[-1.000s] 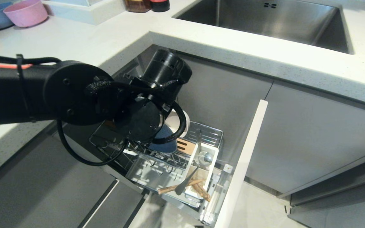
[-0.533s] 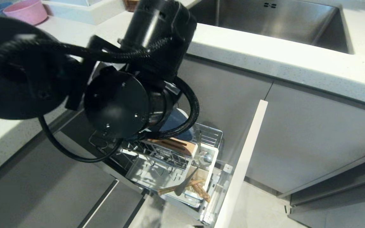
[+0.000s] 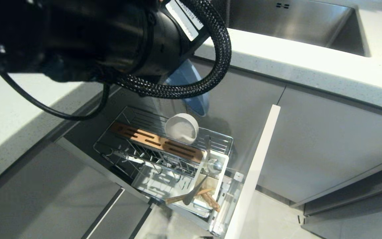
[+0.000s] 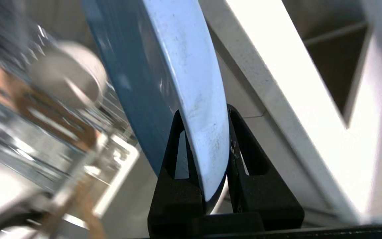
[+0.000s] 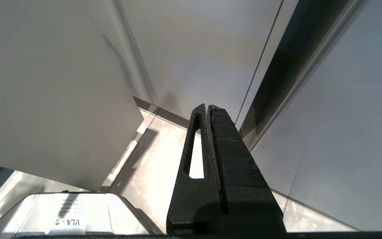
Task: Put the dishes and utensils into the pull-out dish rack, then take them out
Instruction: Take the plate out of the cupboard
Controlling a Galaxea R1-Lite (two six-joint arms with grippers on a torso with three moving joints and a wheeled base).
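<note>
My left gripper (image 4: 204, 111) is shut on the rim of the light-blue plate (image 4: 177, 83), which stands on edge between the fingers. In the head view the plate (image 3: 187, 84) hangs above the pull-out dish rack (image 3: 121, 132), just under the counter edge, and my left arm hides the gripper itself. The cream-white bowl (image 3: 181, 127) sits tilted in the rack behind the slotted wooden strip (image 3: 154, 142). The silver spoon (image 3: 214, 165) and the wooden chopsticks (image 3: 211, 200) lie in the white caddy (image 3: 224, 166). My right gripper (image 5: 206, 107) is shut and empty, parked low over the floor.
The rack's pale front panel (image 3: 255, 166) juts out toward me on the right. The white countertop (image 3: 277, 66) and the steel sink (image 3: 293, 23) lie behind the plate. Grey cabinet fronts (image 3: 327, 139) flank the rack.
My left arm has risen and swung up toward the camera, lifting the blue plate out of the rack. The bowl and wooden strip, partly hidden before, now show fully.
</note>
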